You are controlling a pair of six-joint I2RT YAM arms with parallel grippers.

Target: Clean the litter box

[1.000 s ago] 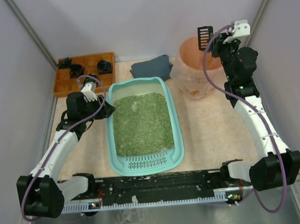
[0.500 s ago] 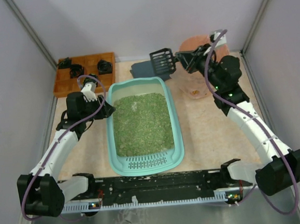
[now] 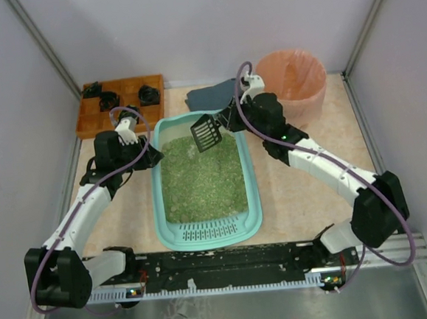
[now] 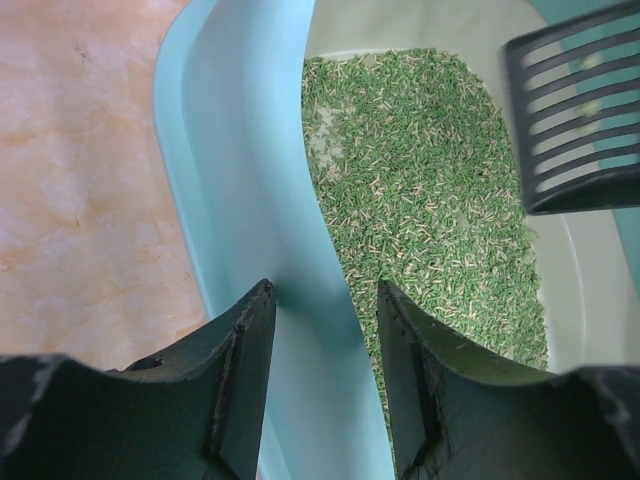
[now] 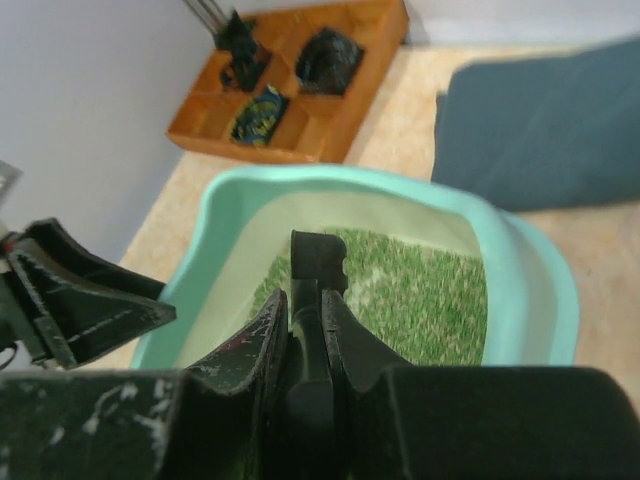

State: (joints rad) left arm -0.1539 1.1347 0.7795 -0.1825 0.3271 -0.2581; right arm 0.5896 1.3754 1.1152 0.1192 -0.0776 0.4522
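A: Where is the litter box (image 3: 158, 201)?
B: Mid-surface (image 3: 297, 182). The left gripper (image 4: 324, 295) pinches its wall at 10 o'clock.
A: The right gripper (image 5: 302, 300)?
B: Clamped on a black scoop (image 3: 205, 133), held over the litter (image 3: 200, 183) at 12 o'clock.

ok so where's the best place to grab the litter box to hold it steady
On the litter box, take the thin, upright left side wall, coming from above with one finger inside and one outside. It is slim enough to fit between the fingers; the left gripper grips it that way.
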